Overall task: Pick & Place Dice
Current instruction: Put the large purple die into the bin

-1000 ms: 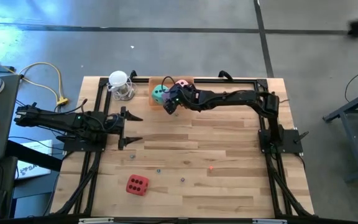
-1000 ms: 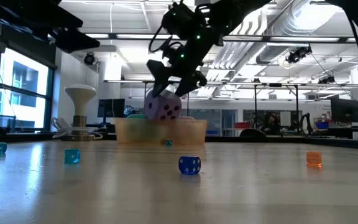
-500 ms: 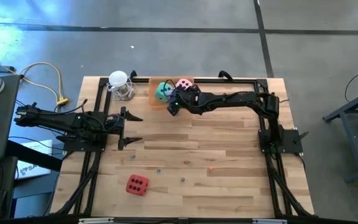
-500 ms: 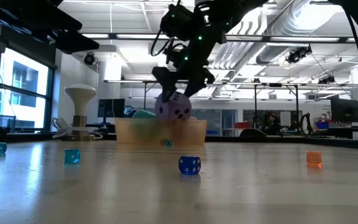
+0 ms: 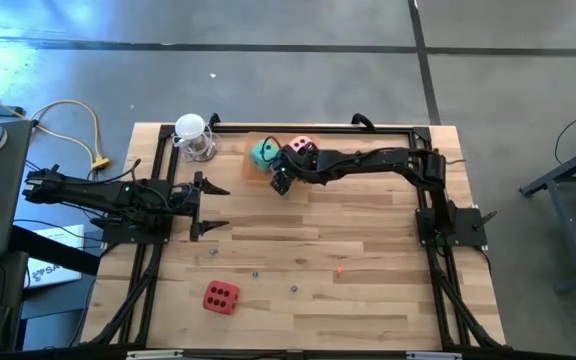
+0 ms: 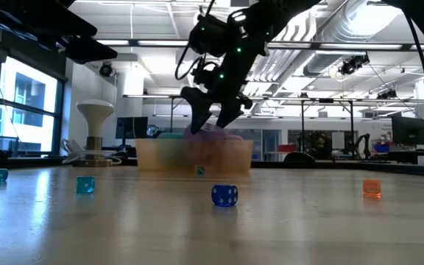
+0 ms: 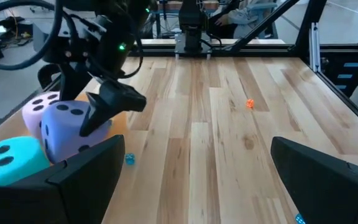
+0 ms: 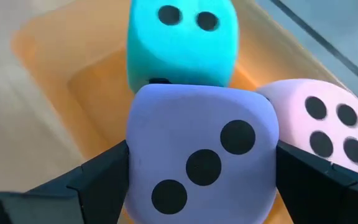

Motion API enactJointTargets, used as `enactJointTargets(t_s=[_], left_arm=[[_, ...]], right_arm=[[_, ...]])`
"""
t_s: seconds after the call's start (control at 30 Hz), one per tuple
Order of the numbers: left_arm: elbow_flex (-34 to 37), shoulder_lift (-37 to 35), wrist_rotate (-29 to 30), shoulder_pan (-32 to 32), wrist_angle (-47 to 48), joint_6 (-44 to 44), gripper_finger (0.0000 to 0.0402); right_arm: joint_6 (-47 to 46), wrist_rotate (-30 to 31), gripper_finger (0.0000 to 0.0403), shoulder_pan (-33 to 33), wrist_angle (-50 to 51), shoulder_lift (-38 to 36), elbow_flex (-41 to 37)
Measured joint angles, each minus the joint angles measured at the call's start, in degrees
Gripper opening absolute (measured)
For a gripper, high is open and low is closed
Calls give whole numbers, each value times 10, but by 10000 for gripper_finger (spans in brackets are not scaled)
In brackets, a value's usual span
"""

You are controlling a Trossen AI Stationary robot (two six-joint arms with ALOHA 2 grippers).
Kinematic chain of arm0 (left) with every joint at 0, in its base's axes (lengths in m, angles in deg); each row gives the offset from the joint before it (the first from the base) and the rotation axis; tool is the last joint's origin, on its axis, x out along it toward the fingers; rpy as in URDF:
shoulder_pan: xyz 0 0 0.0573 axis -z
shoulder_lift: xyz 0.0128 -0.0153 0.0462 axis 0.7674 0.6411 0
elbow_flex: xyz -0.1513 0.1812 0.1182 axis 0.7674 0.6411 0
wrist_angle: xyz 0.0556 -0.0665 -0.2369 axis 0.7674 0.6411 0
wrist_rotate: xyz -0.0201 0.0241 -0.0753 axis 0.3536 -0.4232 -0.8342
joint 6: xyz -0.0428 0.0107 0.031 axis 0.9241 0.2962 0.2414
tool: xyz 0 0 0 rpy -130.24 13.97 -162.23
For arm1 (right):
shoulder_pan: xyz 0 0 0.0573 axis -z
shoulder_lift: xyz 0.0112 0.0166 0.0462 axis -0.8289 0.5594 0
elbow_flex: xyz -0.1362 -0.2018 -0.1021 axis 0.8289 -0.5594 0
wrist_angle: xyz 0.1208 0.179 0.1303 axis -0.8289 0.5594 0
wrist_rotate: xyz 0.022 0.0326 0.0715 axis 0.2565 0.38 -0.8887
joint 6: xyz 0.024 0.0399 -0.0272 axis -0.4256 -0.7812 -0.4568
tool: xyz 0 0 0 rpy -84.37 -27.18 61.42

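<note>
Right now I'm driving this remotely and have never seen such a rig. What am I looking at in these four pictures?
Two dark robot arms work at a wooden table. One picture looks straight down, one looks level across the tabletop, and two look out from the arms' wrists.

The right gripper reaches over an orange tray at the far edge, its fingers either side of a purple die; a teal die and a pink die already sit in the tray. The left gripper waits open on its own side. A red die and a few tiny dice lie on the near part of the table.
</note>
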Motion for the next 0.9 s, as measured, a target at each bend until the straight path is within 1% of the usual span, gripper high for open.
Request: enactJointTargets(t_s=[0.23,0.33,0.5,0.63,0.73,0.9], left_arm=[[0,0,0,0,1,-3,395],[0,0,0,0,1,-4,395],[0,0,0,0,4,-4,395],[0,0,0,0,6,-4,395],[0,0,0,0,10,-4,395],[0,0,0,0,11,-4,395]], right_arm=[[-6,10,335,0,-5,0,0],[0,4,349,0,-8,0,0],[4,-24,380,1,-8,0,0],[11,-43,395,1,-9,-1,0],[33,-51,398,1,-9,-1,1],[35,-49,397,1,-10,-2,1]])
